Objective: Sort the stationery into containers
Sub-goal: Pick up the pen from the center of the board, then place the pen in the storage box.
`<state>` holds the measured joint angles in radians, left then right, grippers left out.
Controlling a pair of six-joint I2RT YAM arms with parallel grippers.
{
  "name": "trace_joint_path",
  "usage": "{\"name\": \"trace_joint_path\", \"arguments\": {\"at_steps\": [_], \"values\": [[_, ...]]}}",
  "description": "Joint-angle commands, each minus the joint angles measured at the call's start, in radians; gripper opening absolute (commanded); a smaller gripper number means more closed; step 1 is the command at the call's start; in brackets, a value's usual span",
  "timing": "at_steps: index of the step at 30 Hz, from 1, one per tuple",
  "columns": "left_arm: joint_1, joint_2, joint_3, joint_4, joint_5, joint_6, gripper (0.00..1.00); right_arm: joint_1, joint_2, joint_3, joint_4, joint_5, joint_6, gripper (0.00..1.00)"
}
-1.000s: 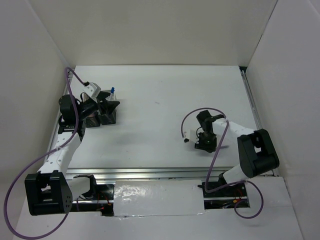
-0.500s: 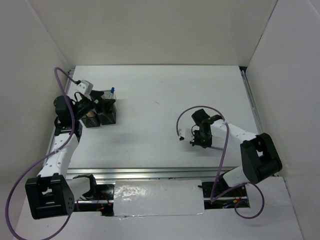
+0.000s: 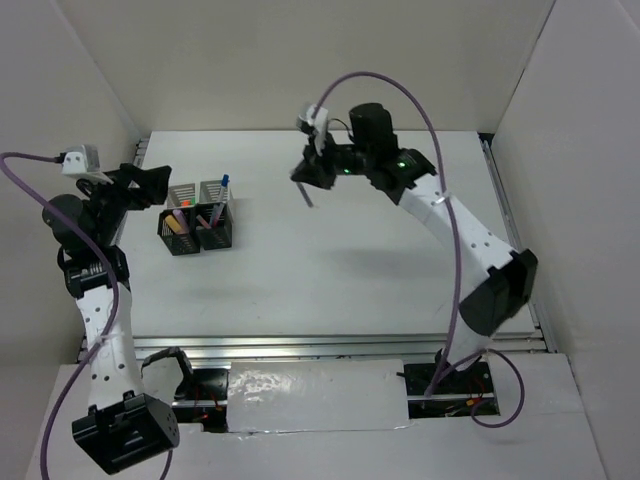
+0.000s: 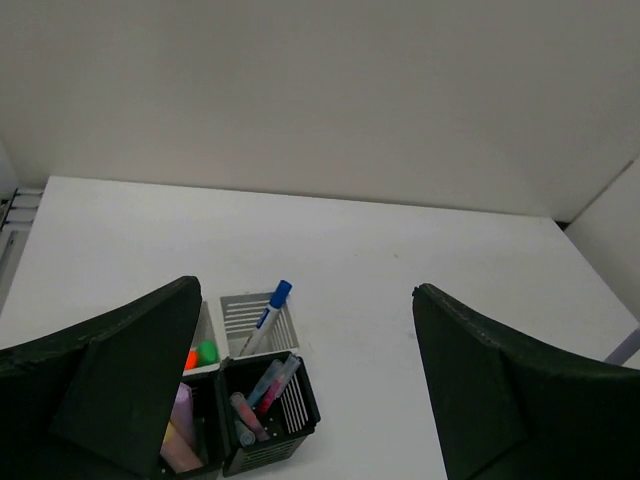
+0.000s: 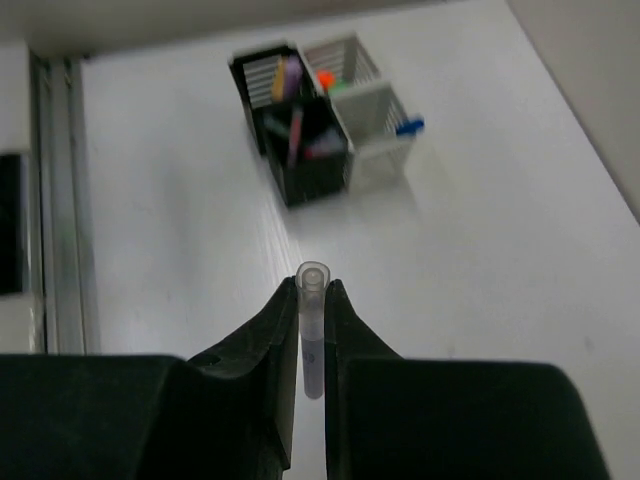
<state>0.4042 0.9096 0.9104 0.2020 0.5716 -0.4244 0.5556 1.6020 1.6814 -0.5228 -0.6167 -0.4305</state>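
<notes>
A thin grey pen (image 5: 312, 335) is pinched upright between the pressed-together fingers of the right claw (image 5: 312, 290), its round open end showing just above the fingertips and its lower part visible between them. In the top view the pen (image 3: 304, 191) is seen hanging slantwise below that claw (image 3: 312, 172), lifted clear of the desk (image 3: 350, 270) over its far middle part and well apart from the mesh cups (image 3: 197, 220). The four square cups are clustered on the left part of the desk, two black and two grey, touching one another. A white blue-capped pen (image 4: 265, 312) is leaned in one grey cup, orange and green highlighters (image 4: 198, 353) are stood in the other, thin reddish and bluish pens (image 4: 262, 392) are held in one black cup, and purple and yellow highlighters (image 4: 180, 425) in the second black cup. The right arm (image 3: 460, 230) is stretched far forward and leftward from its base, the claw pointed toward the cups. The left arm (image 3: 95, 290) is raised at the far left edge, and the left claw (image 4: 305, 290) is spread wide and empty, aimed across the cups from above and beside them.
</notes>
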Motion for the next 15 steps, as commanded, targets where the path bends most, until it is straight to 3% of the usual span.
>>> {"name": "trace_joint_path", "arguments": {"at_steps": [1,6,9,15], "values": [[0.06,-0.018,0.007,-0.099,-0.07,-0.08,0.99,0.078,0.185,0.156,0.326,-0.049,0.397,0.0],[0.136,-0.026,-0.002,-0.131,-0.003,-0.117,0.99,0.171,0.487,0.495,0.432,0.041,0.547,0.0],[0.151,-0.009,0.028,-0.142,0.01,-0.117,0.99,0.21,0.582,0.563,0.55,0.118,0.595,0.0],[0.232,0.074,0.115,-0.173,0.223,-0.097,0.99,0.262,0.69,0.623,0.621,0.121,0.566,0.0]]}}
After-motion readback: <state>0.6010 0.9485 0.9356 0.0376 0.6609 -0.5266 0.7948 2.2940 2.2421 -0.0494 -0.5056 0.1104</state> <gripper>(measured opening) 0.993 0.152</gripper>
